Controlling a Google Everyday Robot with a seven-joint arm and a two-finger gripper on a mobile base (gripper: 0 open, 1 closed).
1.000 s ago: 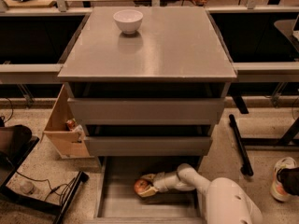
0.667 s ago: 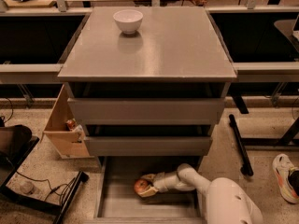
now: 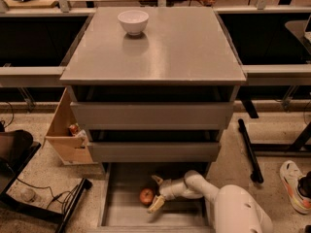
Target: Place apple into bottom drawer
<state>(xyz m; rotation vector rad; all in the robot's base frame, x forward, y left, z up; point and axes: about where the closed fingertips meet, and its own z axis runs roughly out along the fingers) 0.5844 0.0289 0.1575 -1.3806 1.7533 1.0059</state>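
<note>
The apple (image 3: 146, 196) is small, red and round, and rests on the flat grey floor of the open bottom drawer (image 3: 119, 212) at the foot of the cabinet. My gripper (image 3: 156, 192) reaches into that drawer from the right on a white arm. Its fingers are spread, one above and behind the apple and one (image 3: 156, 204) in front of it at the right, with a gap to the apple. The gripper holds nothing.
The two upper grey drawers (image 3: 151, 114) are shut. A white bowl (image 3: 133, 21) stands on the cabinet top. A wooden box (image 3: 67, 135) leans at the cabinet's left. A black stand (image 3: 250, 149) and a shoe (image 3: 293, 184) are on the floor at right; cables lie at left.
The gripper held the apple before; now its fingers have spread and the apple lies free on the drawer floor. The shoe at right has shifted.
</note>
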